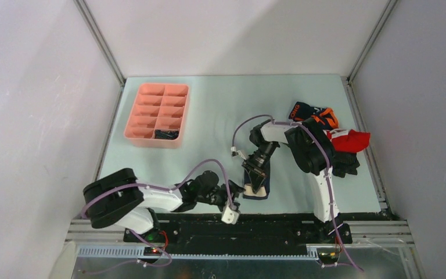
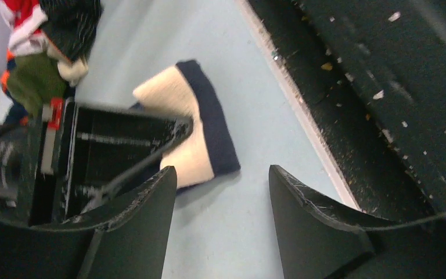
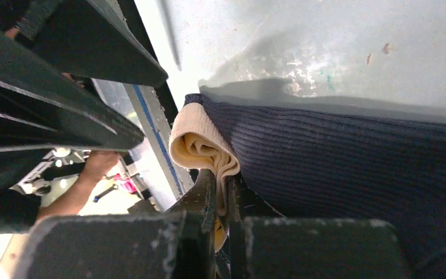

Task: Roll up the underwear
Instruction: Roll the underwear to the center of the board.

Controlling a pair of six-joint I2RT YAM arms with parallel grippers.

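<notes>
Pinching beige waistband [image 3: 200, 142] of navy underwear [image 3: 354, 157], right fingers [image 3: 200, 200].

Top view: the right gripper [image 1: 255, 185] covers most of the navy underwear [image 1: 261, 195]; the right arm [image 1: 303, 148] masks the 9 o'clock side of the underwear pile [image 1: 348, 142]. The dark item [image 1: 166, 134] in the pink tray [image 1: 132, 119], at 10 o'clock, is too small to identify. Right wrist view: the beige waistband [image 3: 200, 145] vanishes between the fingers [image 3: 200, 197]; the cloth runs off at 3 o'clock.
</notes>
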